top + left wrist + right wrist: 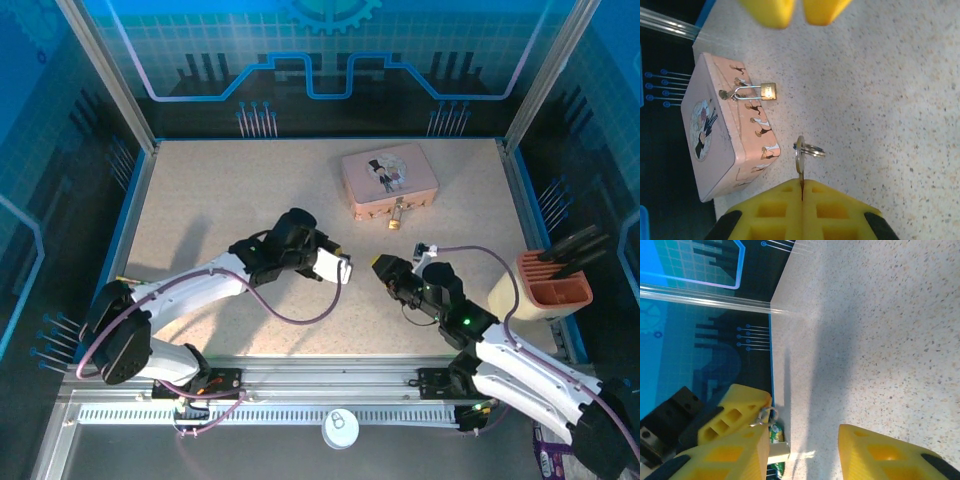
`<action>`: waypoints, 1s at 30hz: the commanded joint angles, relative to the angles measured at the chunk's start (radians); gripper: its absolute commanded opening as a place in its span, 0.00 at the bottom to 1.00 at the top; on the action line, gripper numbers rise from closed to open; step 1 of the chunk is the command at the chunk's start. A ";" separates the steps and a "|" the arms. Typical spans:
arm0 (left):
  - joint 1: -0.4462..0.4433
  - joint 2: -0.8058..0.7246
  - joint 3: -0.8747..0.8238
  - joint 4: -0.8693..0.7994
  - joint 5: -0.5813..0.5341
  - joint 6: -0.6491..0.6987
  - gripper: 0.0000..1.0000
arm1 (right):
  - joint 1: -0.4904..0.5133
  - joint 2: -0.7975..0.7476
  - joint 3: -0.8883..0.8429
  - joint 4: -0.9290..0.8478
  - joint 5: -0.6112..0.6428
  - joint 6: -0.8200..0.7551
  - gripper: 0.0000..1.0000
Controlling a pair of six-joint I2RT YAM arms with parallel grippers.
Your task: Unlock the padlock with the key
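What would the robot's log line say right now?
left pincer: shut on key | right pincer: open, empty | padlock: hanging on pink tin

Found the lower blade of the key (799,161) buried between the pinched fingers of the left tool (802,186), itself cut by the bottom edge. Could not resolve the keyhole of the padlock (397,223) from above: too small. Noted the fingers (880,452) of the right tool (805,415) cut by the bottom edge, and a small metal bit (763,415) beside one finger too blurred to name.
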 commanded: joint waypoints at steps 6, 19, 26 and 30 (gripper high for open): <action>-0.066 0.012 -0.008 0.051 -0.132 0.158 0.00 | 0.003 0.100 -0.026 0.275 -0.043 0.156 0.38; -0.082 -0.008 -0.054 0.154 -0.116 0.153 0.00 | 0.053 0.158 0.010 0.302 -0.054 0.209 0.35; -0.089 -0.012 -0.062 0.169 -0.106 0.140 0.00 | 0.066 0.162 0.014 0.297 -0.051 0.219 0.33; -0.095 -0.020 -0.070 0.177 -0.099 0.133 0.00 | 0.067 0.165 0.019 0.297 -0.045 0.223 0.31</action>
